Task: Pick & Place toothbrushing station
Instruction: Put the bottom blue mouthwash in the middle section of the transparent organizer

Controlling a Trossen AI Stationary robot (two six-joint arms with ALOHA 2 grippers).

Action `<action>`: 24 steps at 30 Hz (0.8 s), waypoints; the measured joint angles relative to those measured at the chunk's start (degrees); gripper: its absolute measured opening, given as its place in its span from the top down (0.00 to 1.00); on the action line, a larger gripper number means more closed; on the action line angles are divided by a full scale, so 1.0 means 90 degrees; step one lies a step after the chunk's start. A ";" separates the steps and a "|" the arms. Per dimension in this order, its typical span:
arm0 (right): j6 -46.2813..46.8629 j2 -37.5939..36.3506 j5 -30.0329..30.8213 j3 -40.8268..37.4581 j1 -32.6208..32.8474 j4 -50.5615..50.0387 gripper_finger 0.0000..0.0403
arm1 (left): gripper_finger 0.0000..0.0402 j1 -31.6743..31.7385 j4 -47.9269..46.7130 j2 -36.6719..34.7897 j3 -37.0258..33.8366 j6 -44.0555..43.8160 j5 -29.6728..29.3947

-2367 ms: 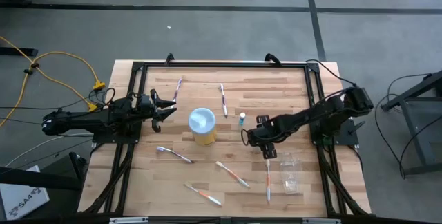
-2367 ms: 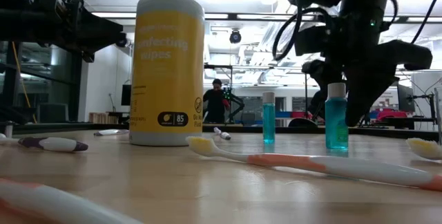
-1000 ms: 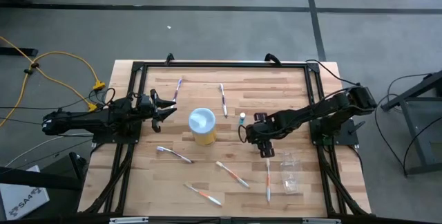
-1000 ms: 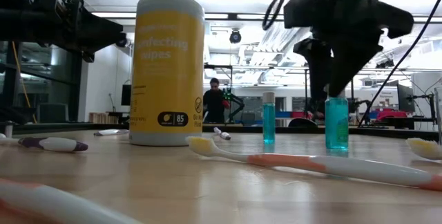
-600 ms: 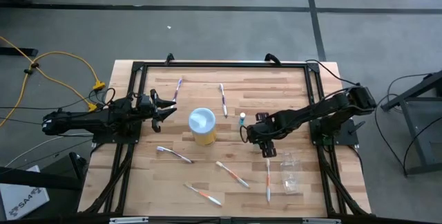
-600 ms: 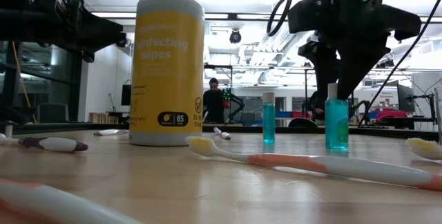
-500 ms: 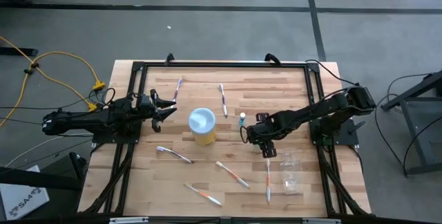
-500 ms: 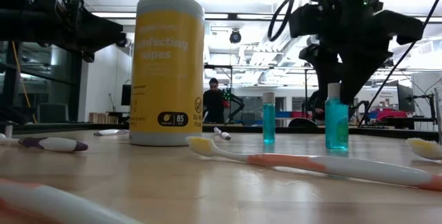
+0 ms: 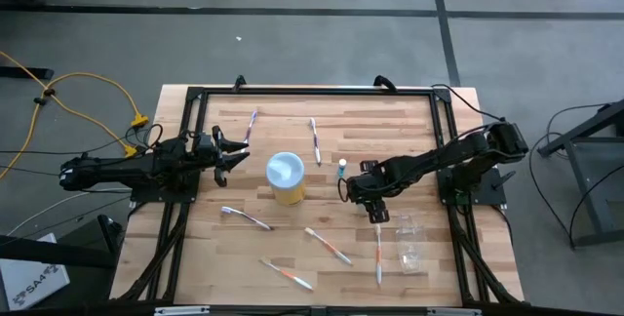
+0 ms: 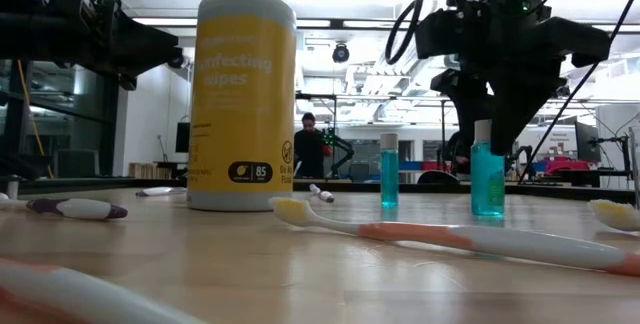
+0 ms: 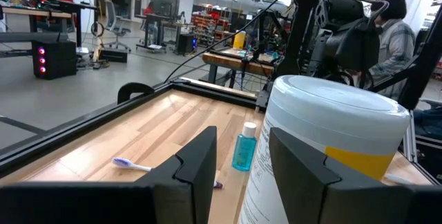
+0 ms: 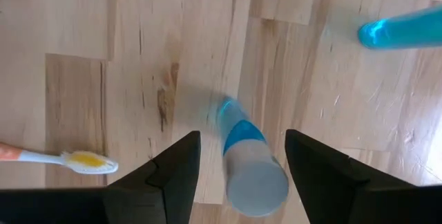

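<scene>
Orange-handled toothbrush (image 10: pixel 450 236): lying flat at the table's near edge. Teal bottle (image 12: pixel 243 156): upright mid-table, between the spread fingers of the right gripper (image 12: pixel 238 165), not visibly clamped; second teal bottle (image 10: pixel 389 170) just beyond. Left gripper (image 11: pixel 238 162): parted, empty, beside the yellow wipes canister (image 9: pixel 286 178).

We note: wipes canister (image 10: pixel 246 99) yellow, white lid (image 9: pixel 285 170). Two bottles (image 10: pixel 487 178) (image 10: pixel 389 174) teal liquid, pale grey caps. Toothbrushes: orange-and-white (image 10: pixel 450 237), purple-and-white (image 10: pixel 75 207). Table (image 9: pixel 390 126) light wood, plank-striped, black frame. Grippers (image 12: pixel 238 156) (image 11: pixel 240 162) black. Holder cup (image 9: pixel 409 241) clear. Floor cable (image 9: pixel 68 84) yellow.
</scene>
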 joint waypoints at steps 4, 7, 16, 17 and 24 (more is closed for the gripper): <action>-0.0015 0.0059 0.0000 -0.0005 -0.0006 -0.0013 0.49 | 0.68 -0.0001 0.0000 -0.0001 0.0001 0.0000 0.0000; -0.0002 0.0050 -0.0004 0.0000 -0.0040 -0.0006 0.49 | 0.68 0.0001 0.0002 0.0000 0.0002 0.0000 0.0000; 0.0019 0.0051 -0.0054 0.0000 -0.0051 -0.0015 0.61 | 0.68 0.0001 0.0001 -0.0001 0.0002 0.0000 0.0000; 0.0019 0.0051 -0.0112 0.0000 -0.0051 -0.0016 0.64 | 0.68 0.0001 0.0001 -0.0002 0.0002 0.0000 0.0000; 0.0024 0.0051 -0.0177 0.0000 -0.0091 -0.0053 0.79 | 0.68 -0.0001 0.0002 -0.0001 0.0000 0.0000 0.0000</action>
